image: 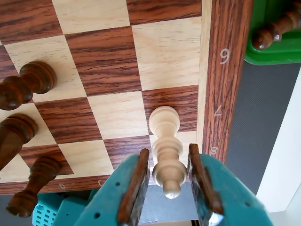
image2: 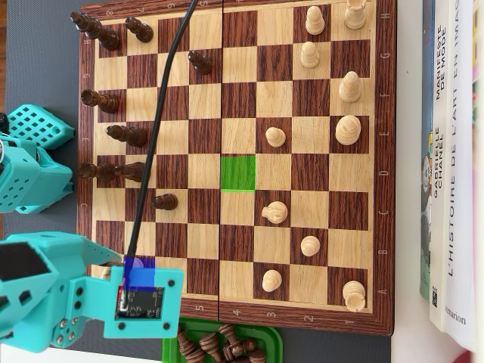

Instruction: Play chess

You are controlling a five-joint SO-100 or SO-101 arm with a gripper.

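While three dark pieces (image: 26, 84) lean in along the left edge of the wrist view, at about nine o'clock, the chessboard (image: 106, 61) fills most of the frame. Toward six o'clock, a light piece (image: 166, 148) stands at the board's near edge between the two fingers (image: 134, 186). Their brown pads flank its stem on either side with a narrow gap showing on each, so the gripper (image: 168, 183) is partly spread around the piece rather than pressed onto it. At one o'clock a green tray (image: 275, 54) holds another dark piece (image: 275, 30) beside the board's numbered border.

From overhead, the teal arm (image2: 53, 287) sits at eight o'clock, its wrist block covering the board's lower-left corner, and a black cable (image2: 155, 128) runs up across the squares towards twelve. Dark pieces line the left columns. A green-tinted square (image2: 237, 172) marks the middle of the board. Light pieces (image2: 348, 130) are scattered over the right half, from one to five o'clock. Captured dark pieces lie in the tray at six o'clock. Books (image2: 454, 166) rest on the desk at three o'clock.
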